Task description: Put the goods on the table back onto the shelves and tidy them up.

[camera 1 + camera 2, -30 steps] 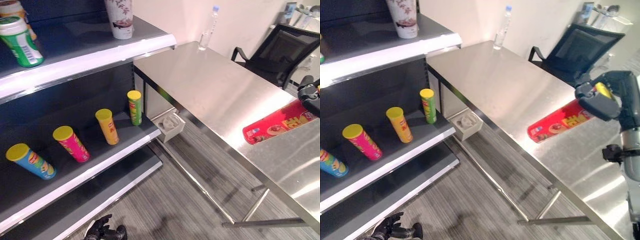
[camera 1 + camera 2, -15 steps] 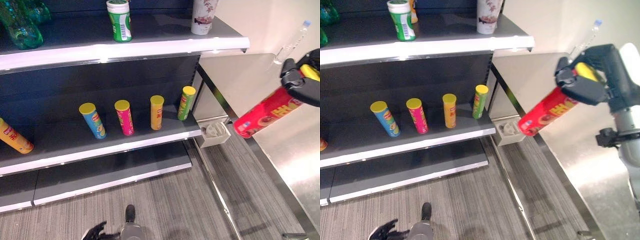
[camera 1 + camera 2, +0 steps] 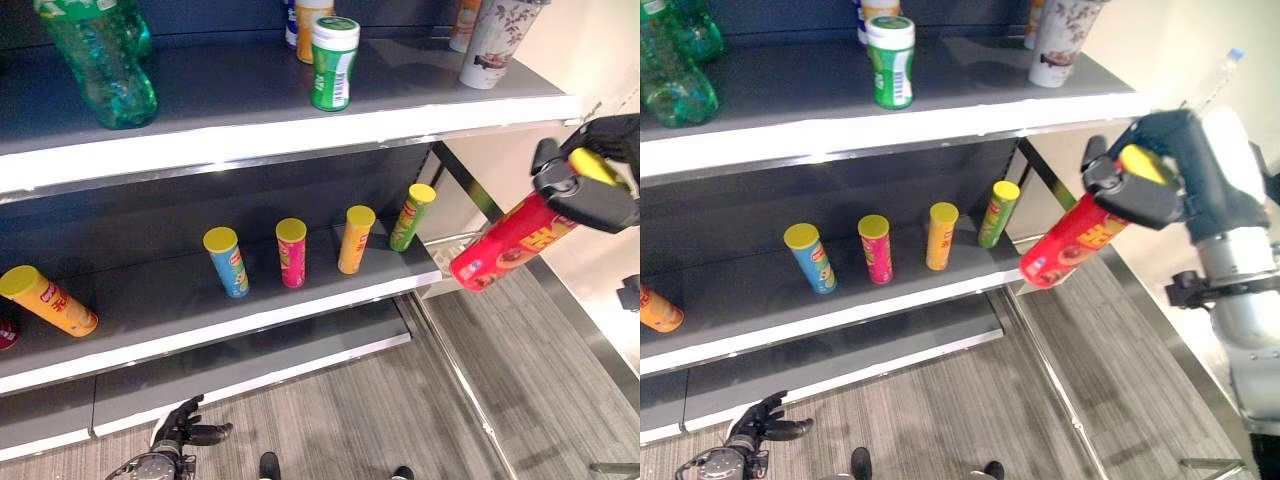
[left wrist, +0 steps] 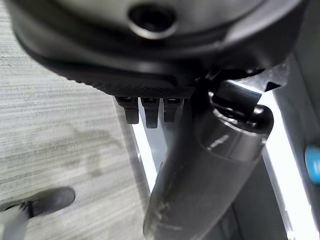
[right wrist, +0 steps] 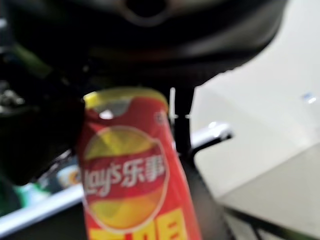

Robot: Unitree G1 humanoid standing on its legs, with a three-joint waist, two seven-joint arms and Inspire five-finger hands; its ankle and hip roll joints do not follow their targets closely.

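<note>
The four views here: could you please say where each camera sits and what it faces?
Left eye: head, looking down at the shelves; right hand holds the red can.
Right eye: beside it, same scene; left hand low over the floor.
Left wrist: along the left hand, at floor and shelf edge.
Right wrist: along the right hand, at the can.
Shared: the can, in both eyes and the right wrist.

This looks like a small shop, or a mock-up of one. Dark store shelving (image 3: 300,110) with pale front edges runs from nine to one o'clock, stocked with snack tubes (image 3: 291,252) spaced in a row, green bottles (image 3: 105,70) and a green canister (image 3: 333,62). Grey striped flooring (image 3: 330,420) lies at six o'clock.
</note>
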